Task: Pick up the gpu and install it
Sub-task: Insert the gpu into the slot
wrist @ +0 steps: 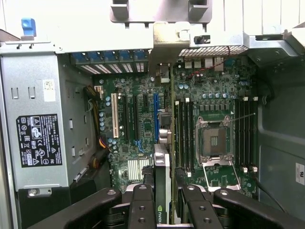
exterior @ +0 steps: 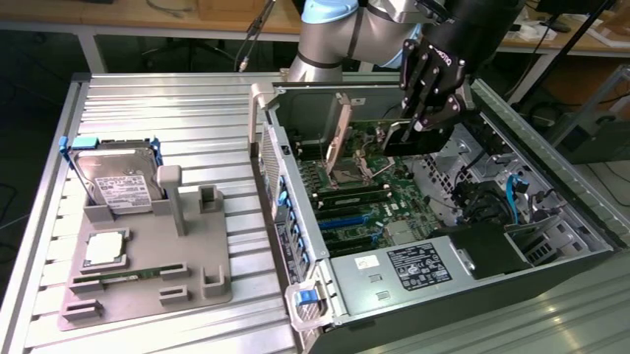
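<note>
My gripper [exterior: 431, 122] hangs inside the open computer case [exterior: 551, 169], shut on the gpu [exterior: 408, 140], a dark flat card held upright above the motherboard [exterior: 359, 188]. The wrist view looks along the card: the gpu [wrist: 162, 183] is edge-on with silvery trim, clamped between my black fingers [wrist: 142, 205] at the gripper [wrist: 164, 207]. It hovers over the board near the blue expansion slot [wrist: 156, 117], and I cannot tell whether it touches a slot.
A grey fixture tray [exterior: 197, 258] on the slatted table at the exterior view's left holds a hard drive [exterior: 116, 181], a processor chip [exterior: 105, 249] and a memory stick [exterior: 123, 276]. In the case are the power supply [exterior: 418, 265], the open CPU socket [wrist: 213, 140] and cables [exterior: 512, 195].
</note>
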You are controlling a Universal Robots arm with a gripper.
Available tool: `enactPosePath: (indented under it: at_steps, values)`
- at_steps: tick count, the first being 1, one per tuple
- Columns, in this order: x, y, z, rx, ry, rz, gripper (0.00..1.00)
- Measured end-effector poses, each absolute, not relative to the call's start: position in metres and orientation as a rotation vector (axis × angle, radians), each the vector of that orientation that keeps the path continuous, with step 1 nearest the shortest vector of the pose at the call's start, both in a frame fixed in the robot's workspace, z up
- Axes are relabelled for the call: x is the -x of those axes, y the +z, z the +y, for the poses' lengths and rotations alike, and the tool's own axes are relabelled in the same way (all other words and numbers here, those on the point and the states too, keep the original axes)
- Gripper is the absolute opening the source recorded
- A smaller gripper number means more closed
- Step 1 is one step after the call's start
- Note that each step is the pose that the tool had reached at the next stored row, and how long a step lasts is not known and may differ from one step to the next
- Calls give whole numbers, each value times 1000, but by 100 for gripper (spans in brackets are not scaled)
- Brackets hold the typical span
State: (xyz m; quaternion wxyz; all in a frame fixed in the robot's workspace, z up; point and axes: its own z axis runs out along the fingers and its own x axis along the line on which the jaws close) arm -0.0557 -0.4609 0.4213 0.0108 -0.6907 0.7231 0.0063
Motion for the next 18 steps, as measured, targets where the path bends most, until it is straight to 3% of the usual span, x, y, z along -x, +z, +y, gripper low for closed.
enactPosePath:
  at_steps: [18]
  values:
    - [56, 417, -461, 2163, 20, 2248, 27]
